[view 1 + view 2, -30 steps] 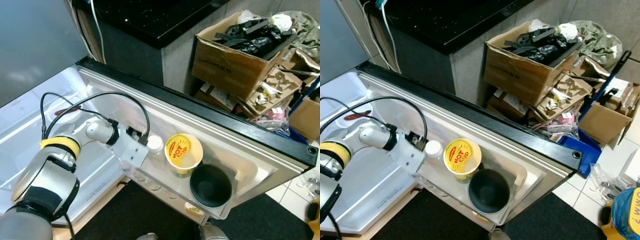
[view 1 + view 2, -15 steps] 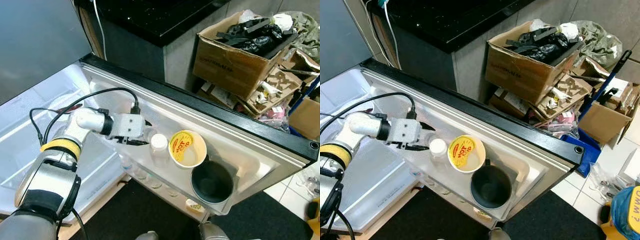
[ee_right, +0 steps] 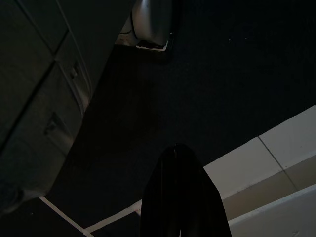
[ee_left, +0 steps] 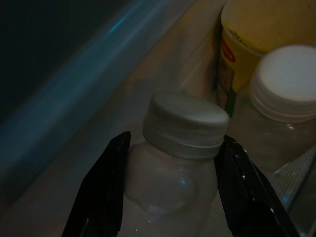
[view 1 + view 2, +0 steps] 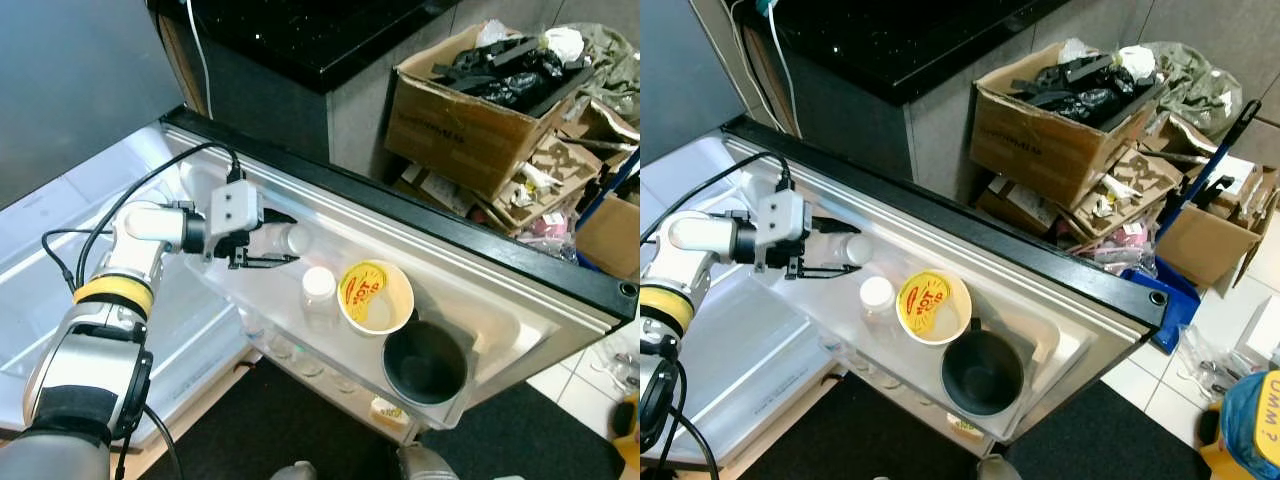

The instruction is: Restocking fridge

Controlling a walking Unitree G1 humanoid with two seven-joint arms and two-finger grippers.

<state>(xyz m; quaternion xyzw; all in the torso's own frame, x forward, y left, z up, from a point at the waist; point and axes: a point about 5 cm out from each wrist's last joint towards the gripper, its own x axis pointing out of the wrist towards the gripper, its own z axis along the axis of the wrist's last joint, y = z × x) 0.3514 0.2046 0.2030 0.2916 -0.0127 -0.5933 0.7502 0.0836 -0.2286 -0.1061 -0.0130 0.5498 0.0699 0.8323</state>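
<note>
now yellow cup (image 5: 374, 296) reads "hot cup".

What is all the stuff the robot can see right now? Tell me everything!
Clear bottles: 2, white caps, fridge door shelf; one beside the cup, one between the left gripper's fingers.
Yellow cup: 1, door shelf.
Black bowl: 1, next to the cup.
Fridge door: 1, white, open.
Cardboard boxes: several, brown, full of clutter, on the floor.
Counter: 1, black.
Left gripper: closed around a bottle.
Right gripper: hanging over dark floor.
</note>
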